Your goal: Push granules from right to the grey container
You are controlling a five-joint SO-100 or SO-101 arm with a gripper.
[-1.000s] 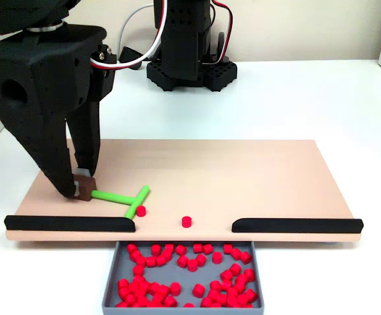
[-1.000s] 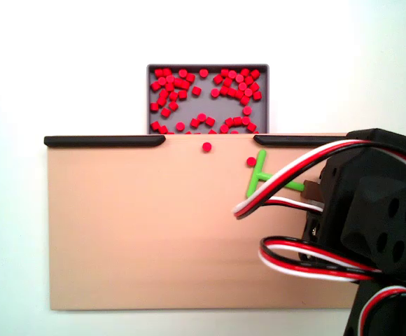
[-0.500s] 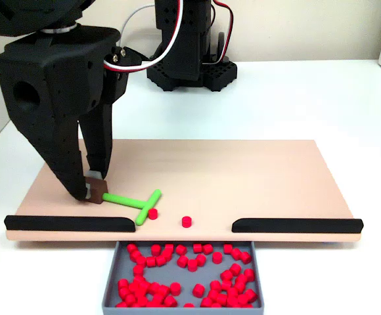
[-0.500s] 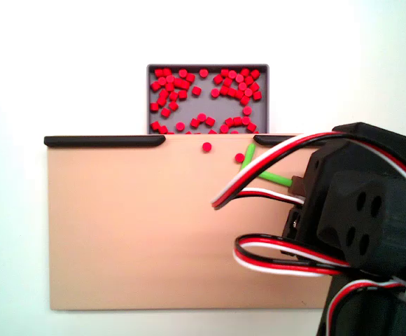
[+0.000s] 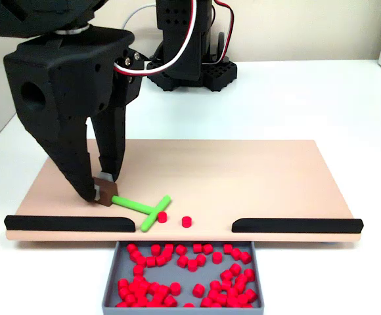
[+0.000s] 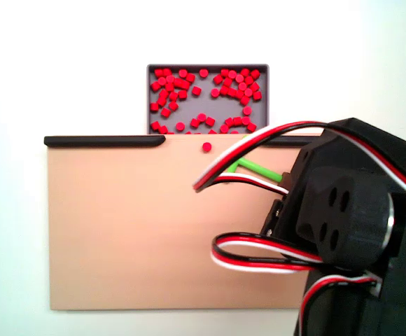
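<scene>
In a fixed view from the front, the black two-finger pincer (image 5: 105, 190) is closed on the brown block at the end of a green T-shaped plastic pusher stick (image 5: 142, 209), holding it low so the crossbar rides on the flat tan rectangular board (image 5: 243, 177). The crossbar touches one of the tiny bright red cylindrical plastic granules (image 5: 162, 216); another lies just to its right, near the gap between two black edge strips (image 5: 69, 223). That gap likely funnels granules into the shallow rectangular grey plastic container (image 5: 112, 275) below, already holding many. Everything rests on a white table (image 5: 309, 98).

In a fixed view from above, the arm covers the pincer; a short piece of the stick (image 6: 259, 169) shows, one granule (image 6: 206, 146) lies at the gap, and the container (image 6: 207, 67) sits beyond the board.
</scene>
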